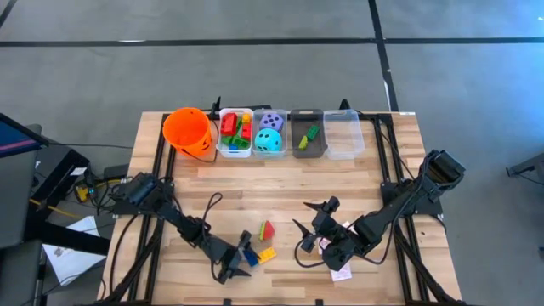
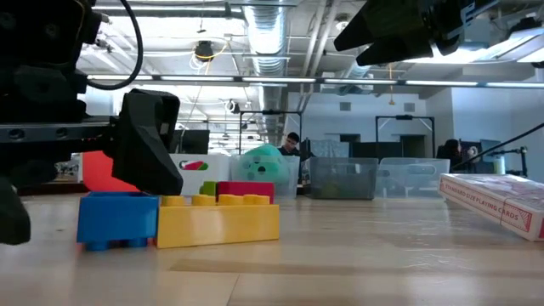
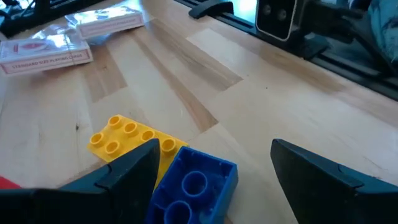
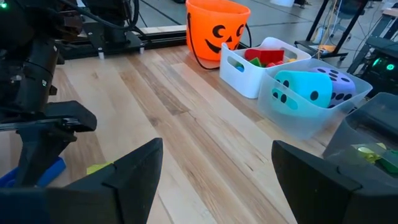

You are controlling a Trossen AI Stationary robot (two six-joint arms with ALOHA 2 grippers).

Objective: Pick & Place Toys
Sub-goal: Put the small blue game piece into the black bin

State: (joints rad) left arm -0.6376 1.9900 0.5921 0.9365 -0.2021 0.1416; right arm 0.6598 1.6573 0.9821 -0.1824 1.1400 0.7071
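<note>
The left tool (image 1: 231,270) is sitting low at the near edge of the tabletop (image 1: 374,174), its fingers spread wide and holding nothing; in its wrist view the blue brick (image 3: 194,186) is lying between the two fingers, touching the yellow brick (image 3: 130,137) beside it. To do this step well, I think the tool should be closing only on the blue brick, centred on it, so that a finger is not catching the yellow one and dragging it along; then it should be lifting straight up. The left arm is reaching from the left edge, stretched low and slanting toward the middle. A little farther in, a red and green brick (image 1: 267,229) is lying alone. To the right, the right tool (image 1: 313,233) is hovering above the tabletop, also wide open and empty, its arm folded back toward the right edge; the playing cards (image 1: 340,272) are lying just beside it. At the far side, the bins (image 1: 343,136) are waiting for the toys.
</note>
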